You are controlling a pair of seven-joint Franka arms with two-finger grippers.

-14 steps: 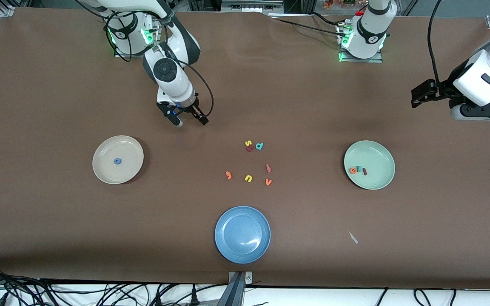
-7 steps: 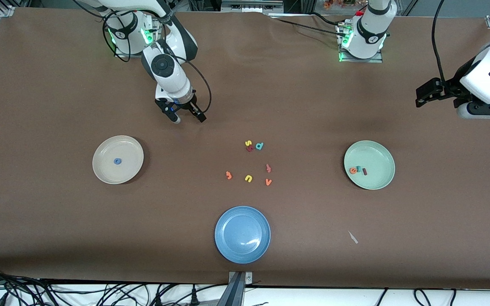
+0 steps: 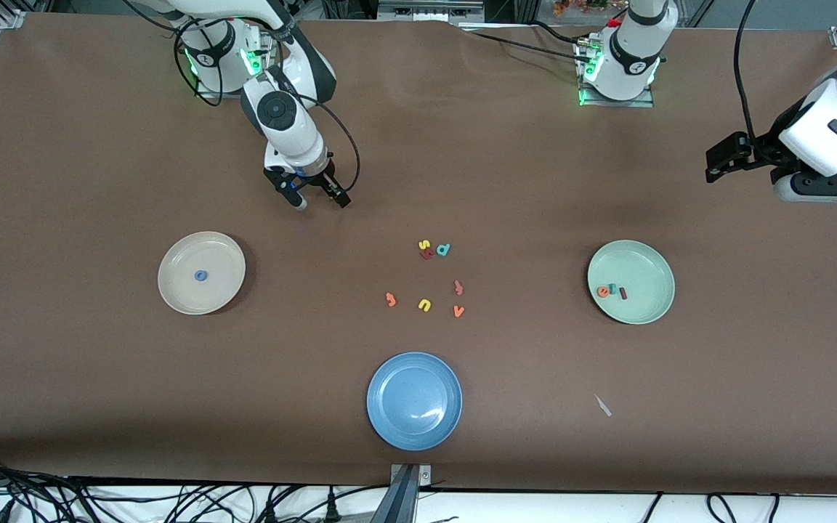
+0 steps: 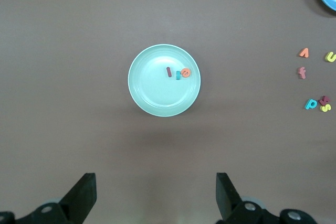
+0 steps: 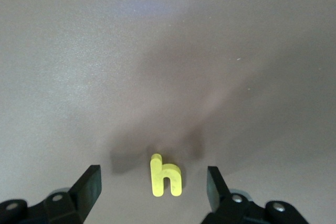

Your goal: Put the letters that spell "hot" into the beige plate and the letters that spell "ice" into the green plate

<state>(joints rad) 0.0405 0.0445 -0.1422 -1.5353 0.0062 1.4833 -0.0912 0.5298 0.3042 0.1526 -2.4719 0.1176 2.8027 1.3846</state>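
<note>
**A:** Where are your two grippers?

**B:** Your right gripper (image 3: 320, 201) is low over bare table, between the right arm's base and the cluster of letters in the middle. Its fingers stand wide apart with the yellow h (image 5: 165, 177) lying flat on the table between them, touching neither. Your left gripper (image 3: 715, 163) waits high over the left arm's end of the table, jaws wide and holding nothing.

**A:** And the plates?

**B:** The beige plate (image 3: 179, 290) sits toward the right arm's end and holds only the blue o (image 3: 200, 275), near its centre. The green plate (image 3: 647, 309) sits toward the left arm's end; in it you have the orange e (image 3: 602, 292), the teal c (image 3: 612, 288) and the dark red i (image 3: 623, 293) side by side in a row.

**A:** What lies loose?

**B:** In the middle, the orange t (image 3: 390, 299) lies on the table just beside a yellow u-shaped letter (image 3: 425, 305). An orange v (image 3: 458, 311) and a pinkish hooked letter (image 3: 458, 288) are near them. Farther from the front camera sits a tight clump with a teal d (image 3: 444, 250). A blue plate (image 3: 389, 421), nearest the front camera, has nothing in it.
</note>
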